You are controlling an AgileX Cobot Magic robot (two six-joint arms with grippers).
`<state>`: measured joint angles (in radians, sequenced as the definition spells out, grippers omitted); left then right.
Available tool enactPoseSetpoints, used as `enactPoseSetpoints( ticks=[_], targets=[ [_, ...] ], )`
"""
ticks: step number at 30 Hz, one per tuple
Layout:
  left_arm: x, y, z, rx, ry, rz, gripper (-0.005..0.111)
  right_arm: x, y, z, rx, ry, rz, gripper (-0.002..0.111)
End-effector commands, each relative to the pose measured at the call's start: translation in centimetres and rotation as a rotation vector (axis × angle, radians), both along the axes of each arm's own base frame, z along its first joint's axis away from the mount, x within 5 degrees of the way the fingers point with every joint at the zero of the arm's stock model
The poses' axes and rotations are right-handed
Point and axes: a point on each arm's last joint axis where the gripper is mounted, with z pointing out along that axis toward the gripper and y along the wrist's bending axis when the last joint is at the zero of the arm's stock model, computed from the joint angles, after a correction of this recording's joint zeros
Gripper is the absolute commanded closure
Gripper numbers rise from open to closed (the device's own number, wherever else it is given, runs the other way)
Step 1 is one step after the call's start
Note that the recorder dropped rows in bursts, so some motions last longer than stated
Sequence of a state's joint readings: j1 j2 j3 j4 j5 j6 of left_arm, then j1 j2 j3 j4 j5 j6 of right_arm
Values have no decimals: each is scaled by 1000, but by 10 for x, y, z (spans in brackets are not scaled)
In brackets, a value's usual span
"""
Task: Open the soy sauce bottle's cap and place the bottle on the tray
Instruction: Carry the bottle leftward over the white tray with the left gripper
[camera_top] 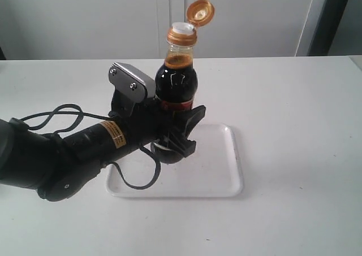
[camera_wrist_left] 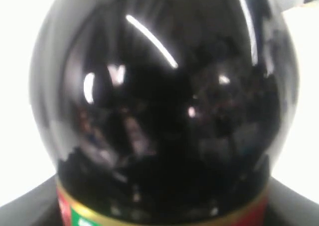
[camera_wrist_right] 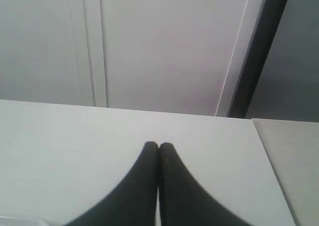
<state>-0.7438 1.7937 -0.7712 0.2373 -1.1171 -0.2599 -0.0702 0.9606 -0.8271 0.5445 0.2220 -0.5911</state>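
In the centre of the exterior view the left gripper (camera_top: 180, 126) is clamped around the lower body of the small clear glass soy sauce bottle (camera_top: 176, 85) filled with dark liquid, its black fingers wrapping the red label band. The bottle stands upright, near the top centre of the frame. Its round golden-orange flip-top cap (camera_top: 200, 12) is already swung open and tilted back on its hinge, baring the white spout. The left wrist view is filled by the dark glass belly of the bottle (camera_wrist_left: 164, 111), which fits a close, firm hold.

The flat white rectangular plastic tray (camera_top: 226, 177) with a low rim lies in the lower centre of the exterior view, partly under the gripper. Whether the bottle's base touches the tray or hangs just above its far edge cannot be told, since the gripper hides it.

The step in hand looks to be the placement. Doing it well means keeping the bottle vertical so nothing spills from the open spout, setting the base flat inside the rim rather than on it, and loosening the fingers only once it stands.

The right gripper (camera_wrist_right: 159, 146) has its fingertips pressed together, holding nothing, over bare white table (camera_wrist_right: 60, 151).
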Motion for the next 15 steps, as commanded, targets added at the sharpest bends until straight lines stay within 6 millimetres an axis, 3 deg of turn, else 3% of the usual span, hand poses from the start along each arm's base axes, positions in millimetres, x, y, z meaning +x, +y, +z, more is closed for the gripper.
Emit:
enactPoseSetpoints(
  ticks=[1, 15],
  targets=[
    [6, 3, 12, -122, -40, 62, 107, 0, 0, 0, -3, -5, -4, 108],
    [18, -4, 15, -153, -47, 89, 107, 0, 0, 0, 1, -7, -5, 108]
  ],
)
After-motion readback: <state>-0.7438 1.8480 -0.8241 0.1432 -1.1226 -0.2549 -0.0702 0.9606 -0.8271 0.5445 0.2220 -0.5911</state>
